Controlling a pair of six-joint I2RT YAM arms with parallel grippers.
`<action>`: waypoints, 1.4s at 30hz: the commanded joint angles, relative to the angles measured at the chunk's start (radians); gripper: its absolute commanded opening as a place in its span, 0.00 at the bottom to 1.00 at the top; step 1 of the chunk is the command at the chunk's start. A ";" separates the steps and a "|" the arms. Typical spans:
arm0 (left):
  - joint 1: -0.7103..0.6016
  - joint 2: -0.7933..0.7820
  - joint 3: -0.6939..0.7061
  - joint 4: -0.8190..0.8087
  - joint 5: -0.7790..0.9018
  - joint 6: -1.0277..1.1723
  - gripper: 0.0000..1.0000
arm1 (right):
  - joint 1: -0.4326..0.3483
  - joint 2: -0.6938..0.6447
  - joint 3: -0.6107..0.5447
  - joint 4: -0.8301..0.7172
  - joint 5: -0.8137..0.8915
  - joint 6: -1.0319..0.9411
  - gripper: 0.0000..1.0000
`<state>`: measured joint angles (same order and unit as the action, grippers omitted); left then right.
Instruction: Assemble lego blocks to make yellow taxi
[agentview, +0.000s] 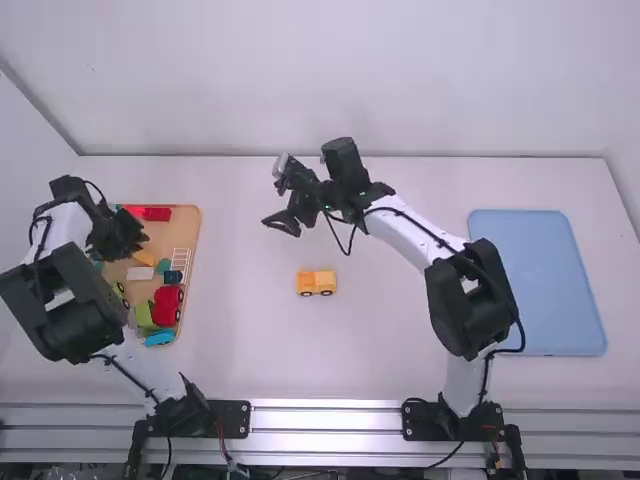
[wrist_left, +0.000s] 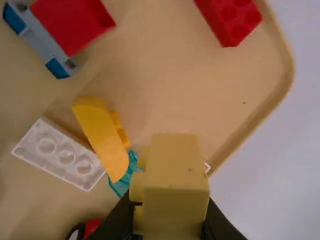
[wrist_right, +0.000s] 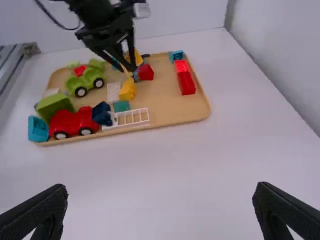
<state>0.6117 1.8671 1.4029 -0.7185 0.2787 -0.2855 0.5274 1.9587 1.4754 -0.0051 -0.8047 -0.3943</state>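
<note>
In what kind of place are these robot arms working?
Probably a robot test station: two arms mounted on a metal rail, a plain white table, and a wooden tray of toy blocks.

**Obscured and Cropped Items**

High view: wooden tray (agentview: 195, 235), outer side hidden by the left arm (agentview: 62, 305); left arm, clipped by the edge; blue tray (agentview: 545, 290), one side partly covered by the right arm (agentview: 470, 300); yellow car (agentview: 316, 283), top details too small for us to tell.
Left wrist view: yellow block (wrist_left: 176, 185) in the left gripper (agentview: 143, 240), blurred, cut off below, hiding part of the teal piece (wrist_left: 124, 176); red brick (wrist_left: 231, 20), cropped above.
Right wrist view: we note the right gripper (agentview: 275, 200), fingers (wrist_right: 45, 215) cropped.
</note>
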 joint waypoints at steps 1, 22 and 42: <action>-0.039 -0.156 -0.062 0.036 -0.027 0.046 0.02 | -0.032 0.011 0.025 0.014 -0.010 0.099 0.99; -0.824 -0.507 -0.584 0.790 -0.109 0.703 0.02 | -0.212 0.013 -0.083 0.002 -0.369 0.218 0.85; -0.946 -0.327 -0.599 1.094 -0.070 0.564 0.02 | -0.185 0.013 -0.338 0.564 -0.235 0.651 0.73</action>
<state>-0.3260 1.5402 0.8131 0.3695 0.1909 0.3050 0.3290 1.9606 1.1423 0.5575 -1.0790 0.2287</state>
